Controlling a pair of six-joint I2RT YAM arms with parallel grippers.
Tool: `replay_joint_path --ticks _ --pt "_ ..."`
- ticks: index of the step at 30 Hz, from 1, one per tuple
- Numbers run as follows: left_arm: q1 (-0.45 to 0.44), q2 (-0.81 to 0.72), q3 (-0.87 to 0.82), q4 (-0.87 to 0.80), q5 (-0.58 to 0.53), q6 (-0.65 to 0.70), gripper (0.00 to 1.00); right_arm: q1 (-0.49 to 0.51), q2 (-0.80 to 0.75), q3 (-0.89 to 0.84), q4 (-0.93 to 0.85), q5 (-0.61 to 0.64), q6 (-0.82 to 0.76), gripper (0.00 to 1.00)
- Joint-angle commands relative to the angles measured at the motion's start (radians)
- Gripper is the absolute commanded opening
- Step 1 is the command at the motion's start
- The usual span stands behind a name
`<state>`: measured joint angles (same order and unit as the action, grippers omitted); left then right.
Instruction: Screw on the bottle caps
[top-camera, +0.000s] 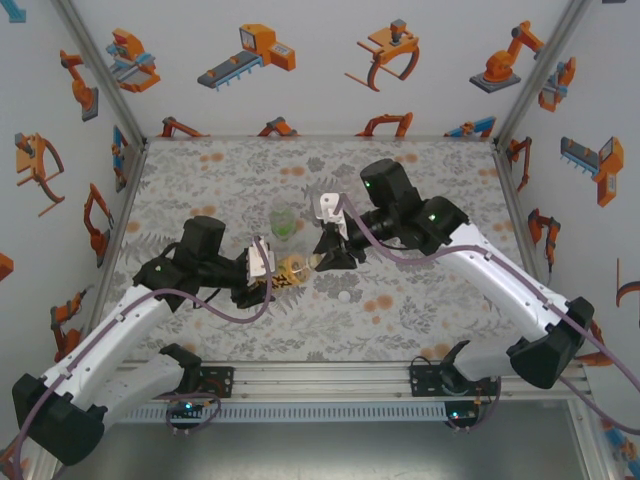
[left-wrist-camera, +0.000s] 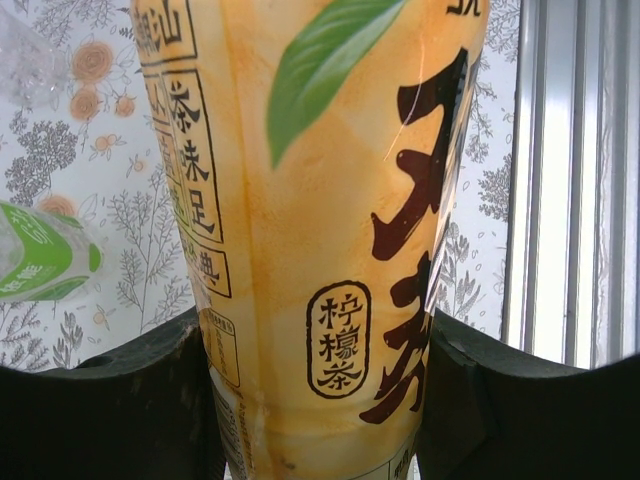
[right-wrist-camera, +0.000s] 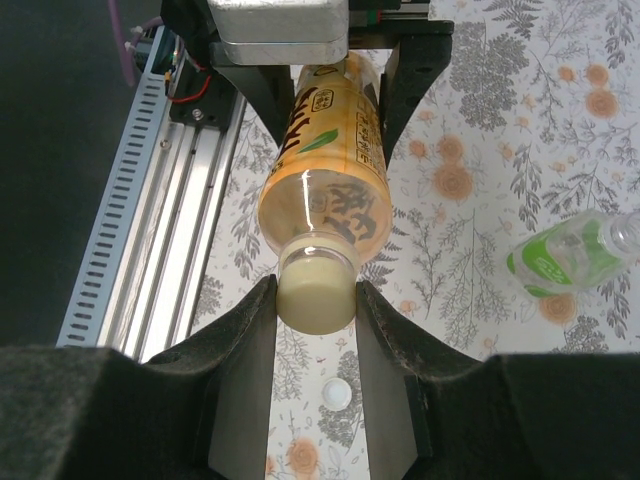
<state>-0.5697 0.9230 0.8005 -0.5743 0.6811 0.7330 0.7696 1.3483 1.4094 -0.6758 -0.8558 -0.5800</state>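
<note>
A yellow-orange labelled bottle (top-camera: 292, 270) (left-wrist-camera: 320, 200) (right-wrist-camera: 330, 150) hangs on its side above the table between the two arms. My left gripper (top-camera: 268, 272) (left-wrist-camera: 320, 400) is shut on its body, one black finger (left-wrist-camera: 120, 400) on each side. A pale yellow cap (right-wrist-camera: 316, 295) sits on the bottle's neck, and my right gripper (top-camera: 325, 262) (right-wrist-camera: 316, 300) is shut on that cap. A white cap (top-camera: 345, 296) (right-wrist-camera: 337, 394) lies loose on the table below. A green-labelled bottle (top-camera: 283, 220) (right-wrist-camera: 560, 255) (left-wrist-camera: 40, 255) lies behind them.
The floral table cloth (top-camera: 420, 190) runs to the aluminium rail (top-camera: 320, 375) at the near edge, which also passes beside the held bottle (right-wrist-camera: 150, 230). White walls with orange robot pictures close in the left, right and back.
</note>
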Motion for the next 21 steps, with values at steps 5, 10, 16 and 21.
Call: replay_joint_path --ticks 5,10,16,21 --pt "-0.010 -0.046 0.016 0.049 -0.023 -0.037 0.00 0.014 0.009 -0.008 0.116 0.055 0.190 0.15" --pt "-0.009 -0.067 0.006 0.066 -0.067 -0.038 0.00 0.013 0.025 -0.010 0.150 0.041 0.363 0.15" --pt "-0.013 -0.102 -0.008 0.098 -0.131 -0.057 0.00 0.014 0.023 -0.040 0.217 0.119 0.669 0.12" --pt "-0.012 -0.113 -0.012 0.111 -0.174 -0.066 0.00 0.014 0.033 -0.046 0.213 0.217 0.932 0.10"
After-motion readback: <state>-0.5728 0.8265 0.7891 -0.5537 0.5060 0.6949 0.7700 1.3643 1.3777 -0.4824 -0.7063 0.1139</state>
